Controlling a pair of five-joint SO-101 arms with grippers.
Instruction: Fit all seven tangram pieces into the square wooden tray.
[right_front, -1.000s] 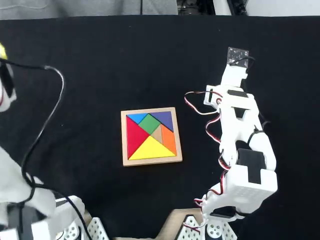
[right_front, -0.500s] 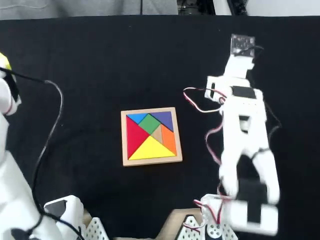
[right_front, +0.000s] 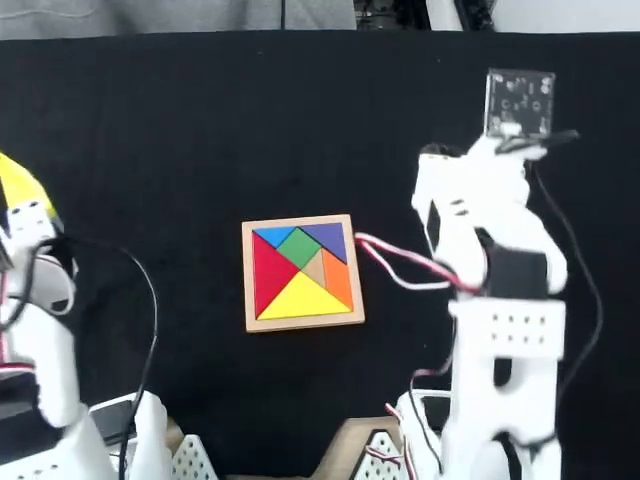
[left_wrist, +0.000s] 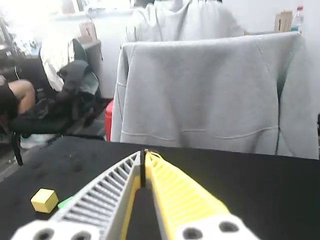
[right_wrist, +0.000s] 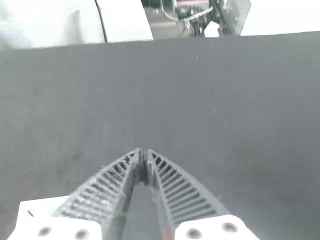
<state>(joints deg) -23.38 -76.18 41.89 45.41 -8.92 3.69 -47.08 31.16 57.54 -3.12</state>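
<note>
You have the square wooden tray lying flat near the middle of the black bench, between the two arms. All seven tangram pieces sit inside it and fill the square. The red triangle takes the left side; the yellow triangle lies along the edge nearest the arm bases; the blue triangle is in the far left corner, with the green square just beside it. The purple piece is in the far right corner; the orange piece runs along the right side; the small tan triangle is in the middle, touching its neighbours.

Your left arm stands at the left edge of the bench, well apart from the tray. The left gripper is clenched, its yellow finger and its grey finger meeting at the tips with nothing between them. It points across the bench toward a grey garment draped over a chair. A yellow cube lies on the bench beside it, with something small and green just next to the cube.

Your right arm stands to the right of the tray. Its red and white wires loop out as far as the tray's right rim; whether they touch it, you cannot tell. The right gripper is also clenched and empty, over bare bench.
</note>
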